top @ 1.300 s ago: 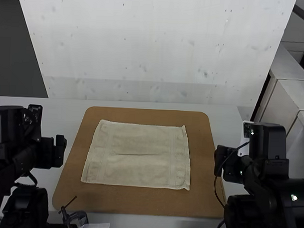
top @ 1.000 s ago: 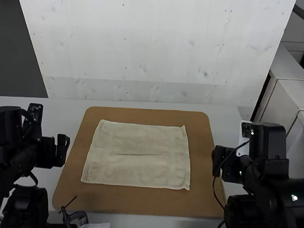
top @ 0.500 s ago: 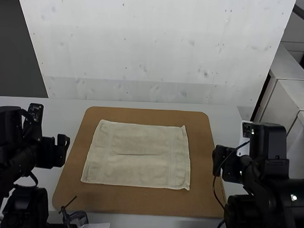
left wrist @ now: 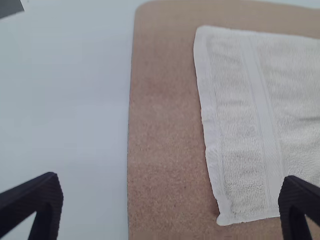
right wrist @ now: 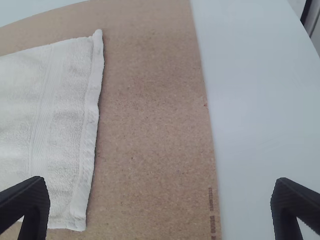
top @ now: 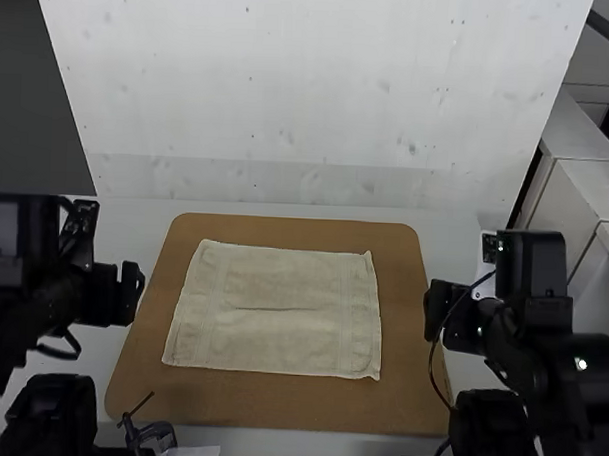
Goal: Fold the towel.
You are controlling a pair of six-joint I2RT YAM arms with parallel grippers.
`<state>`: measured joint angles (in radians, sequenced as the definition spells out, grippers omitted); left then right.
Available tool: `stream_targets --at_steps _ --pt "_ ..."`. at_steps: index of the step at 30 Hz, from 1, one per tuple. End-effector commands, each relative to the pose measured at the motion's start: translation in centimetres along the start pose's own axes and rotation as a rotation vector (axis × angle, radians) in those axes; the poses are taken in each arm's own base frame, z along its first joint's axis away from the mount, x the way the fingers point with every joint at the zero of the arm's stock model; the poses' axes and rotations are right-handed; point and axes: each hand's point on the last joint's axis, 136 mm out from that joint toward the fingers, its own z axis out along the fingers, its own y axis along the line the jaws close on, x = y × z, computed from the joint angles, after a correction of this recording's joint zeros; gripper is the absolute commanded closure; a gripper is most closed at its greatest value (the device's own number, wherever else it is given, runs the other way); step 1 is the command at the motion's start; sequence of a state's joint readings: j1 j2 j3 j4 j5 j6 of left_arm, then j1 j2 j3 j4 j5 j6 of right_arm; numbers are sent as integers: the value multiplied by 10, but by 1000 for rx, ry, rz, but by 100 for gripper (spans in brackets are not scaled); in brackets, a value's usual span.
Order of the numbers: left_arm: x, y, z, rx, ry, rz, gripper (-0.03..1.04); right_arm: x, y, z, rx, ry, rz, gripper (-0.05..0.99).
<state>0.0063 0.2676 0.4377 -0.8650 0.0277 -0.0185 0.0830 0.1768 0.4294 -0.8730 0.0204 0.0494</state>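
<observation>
Fingers (left wrist: 45, 202) of the left claw (top: 128, 294) are held wide apart, and those of the right claw (top: 438, 315) are likewise spread wide. Between the claws, apart from both, the towel (top: 271, 337) is laid flat on a brown board (top: 278, 402) on the desk (top: 130, 222), with a short crease seen near the towel's middle.

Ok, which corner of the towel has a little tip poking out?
The far right corner of the towel. Its little tip pokes out, and the other three have no tip like that.
</observation>
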Motion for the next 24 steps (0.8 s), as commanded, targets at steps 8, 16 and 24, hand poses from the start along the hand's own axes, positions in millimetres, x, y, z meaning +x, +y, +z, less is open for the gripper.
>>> stream_targets --at_steps 8,16,24 --pt "-51 -11 49 57 195 7 5 -27 12 54 -3 216 -4 -2" --pt "-53 -28 109 45 383 43 4 -46 34 113 -21 390 62 -1" --pt "-55 -27 150 -4 500 91 3 -54 63 188 -16 519 63 -1"
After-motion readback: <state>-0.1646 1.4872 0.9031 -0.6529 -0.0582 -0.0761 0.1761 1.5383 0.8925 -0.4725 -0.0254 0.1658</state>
